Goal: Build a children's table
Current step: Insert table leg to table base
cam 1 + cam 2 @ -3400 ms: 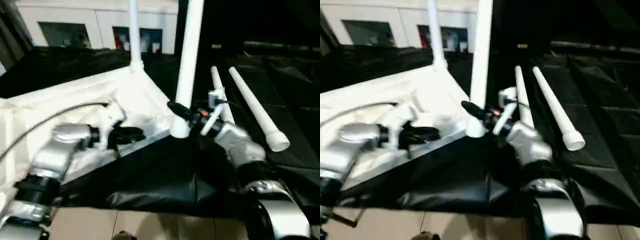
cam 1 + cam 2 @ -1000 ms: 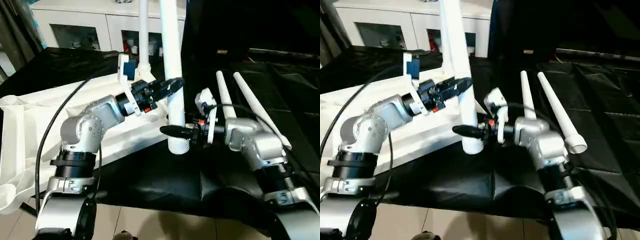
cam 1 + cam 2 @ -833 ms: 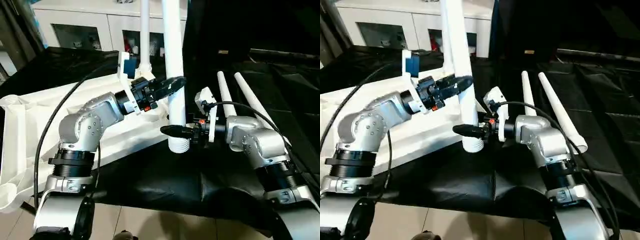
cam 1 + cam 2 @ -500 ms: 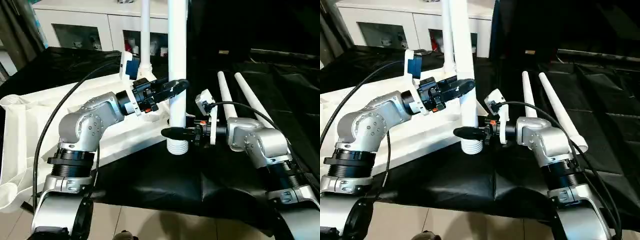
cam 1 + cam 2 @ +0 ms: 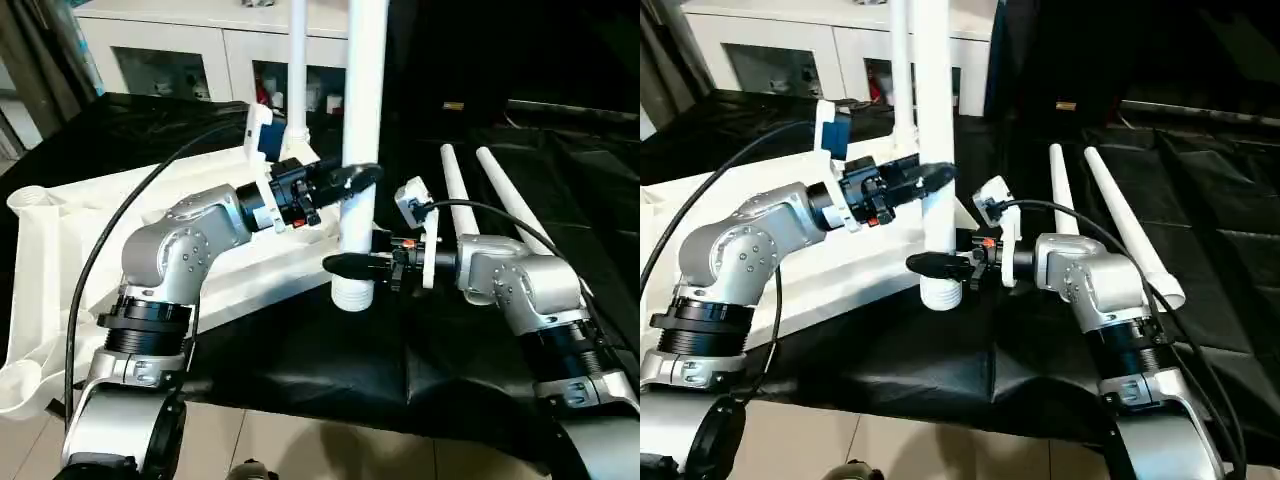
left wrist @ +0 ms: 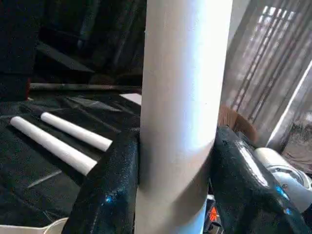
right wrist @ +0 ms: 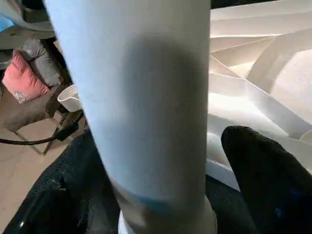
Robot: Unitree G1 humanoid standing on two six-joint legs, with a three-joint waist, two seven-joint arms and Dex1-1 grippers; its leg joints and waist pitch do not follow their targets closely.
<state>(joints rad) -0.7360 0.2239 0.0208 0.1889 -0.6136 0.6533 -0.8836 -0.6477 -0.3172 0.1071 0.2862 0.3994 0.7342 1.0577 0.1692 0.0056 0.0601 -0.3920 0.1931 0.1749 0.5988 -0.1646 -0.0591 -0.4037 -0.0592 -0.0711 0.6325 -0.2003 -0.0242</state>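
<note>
Children's table (image 5: 60,260), a small all-white plastic piece with a rectangular rounded-corner top, is lying upside down on a black cloth (image 5: 300,350), its ribbed underside facing up. One long round white tube leg (image 5: 297,70) is already standing upright from the far corner of that top. A second long white tube leg (image 5: 360,150) is being held upright just beside the top's near right corner, its ribbed lower end (image 5: 351,295) hanging just off the top's edge above the cloth; whether it is touching the cloth cannot be told.

The left gripper (image 5: 355,178), with two black fingers, is reaching from over the top and clamping this second leg partway up; the left wrist view is showing a finger (image 6: 109,190) pressing each side of the tube. The right gripper (image 5: 345,264) is sitting lower on the same leg, near its ribbed end. In the right wrist view one black finger (image 7: 263,180) is standing apart from the tube with a visible gap, so its jaws are spread around the leg rather than pinching it.

Two more white tube legs (image 5: 500,205) are lying side by side on the cloth, well to the right of the table top. A white cabinet with glass-fronted compartments (image 5: 190,60) is standing behind the top.
</note>
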